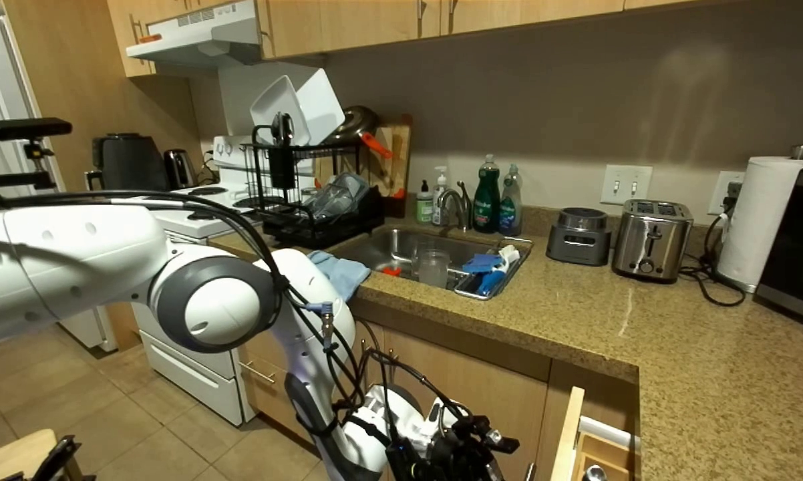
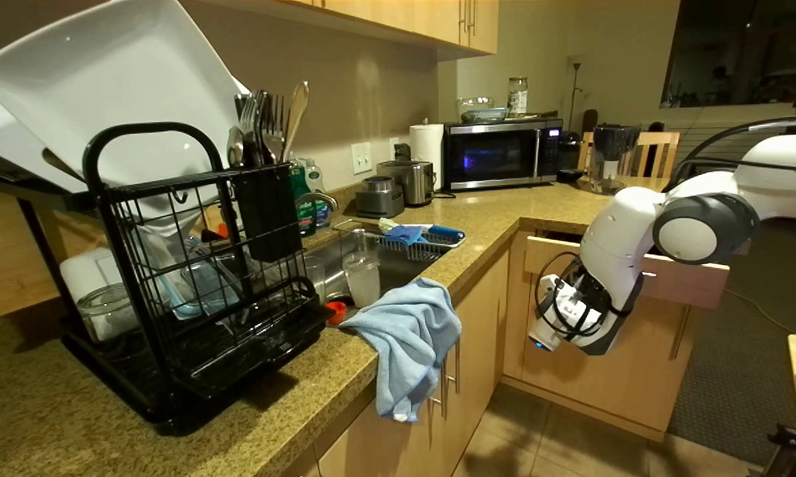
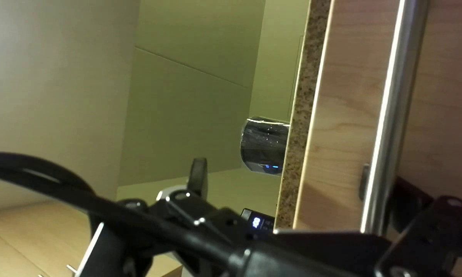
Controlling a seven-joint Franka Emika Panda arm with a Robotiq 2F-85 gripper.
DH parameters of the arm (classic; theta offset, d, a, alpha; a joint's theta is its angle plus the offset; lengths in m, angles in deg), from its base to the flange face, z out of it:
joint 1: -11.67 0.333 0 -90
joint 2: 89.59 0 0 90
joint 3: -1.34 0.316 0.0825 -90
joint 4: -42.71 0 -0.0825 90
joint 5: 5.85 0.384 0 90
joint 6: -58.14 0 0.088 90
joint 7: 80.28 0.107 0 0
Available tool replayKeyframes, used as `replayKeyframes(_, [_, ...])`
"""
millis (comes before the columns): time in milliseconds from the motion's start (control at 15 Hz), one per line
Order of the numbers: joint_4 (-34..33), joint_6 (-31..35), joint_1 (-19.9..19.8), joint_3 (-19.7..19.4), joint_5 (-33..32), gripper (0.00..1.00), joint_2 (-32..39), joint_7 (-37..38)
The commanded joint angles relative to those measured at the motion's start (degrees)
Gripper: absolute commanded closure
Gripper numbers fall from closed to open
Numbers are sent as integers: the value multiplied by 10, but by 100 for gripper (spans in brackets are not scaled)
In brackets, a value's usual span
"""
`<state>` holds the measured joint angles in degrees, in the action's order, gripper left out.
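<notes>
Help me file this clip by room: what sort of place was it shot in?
A kitchen, probably in a home. The signs are a white electric coil stove, a stainless-steel sink and a black dish rack loaded with dishes and cutlery.

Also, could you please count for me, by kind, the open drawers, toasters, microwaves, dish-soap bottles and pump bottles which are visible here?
Open drawer: 1
Toaster: 1
Microwave: 1
Dish-soap bottles: 2
Pump bottles: 2
Total: 7
</notes>
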<state>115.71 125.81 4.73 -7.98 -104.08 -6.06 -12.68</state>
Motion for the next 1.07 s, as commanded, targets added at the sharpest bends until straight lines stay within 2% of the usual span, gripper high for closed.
replayKeyframes(0, [50,5,3,5,13,0,-43,28])
replayKeyframes(267, [111,71,-10,23,6,0,-97,31])
replayKeyframes(533, [165,179,-31,31,-7,0,-155,22])
replayKeyframes(733, [182,252,-45,29,-8,0,-179,9])
replayKeyframes(1000, [167,259,-49,19,9,0,-170,-2])
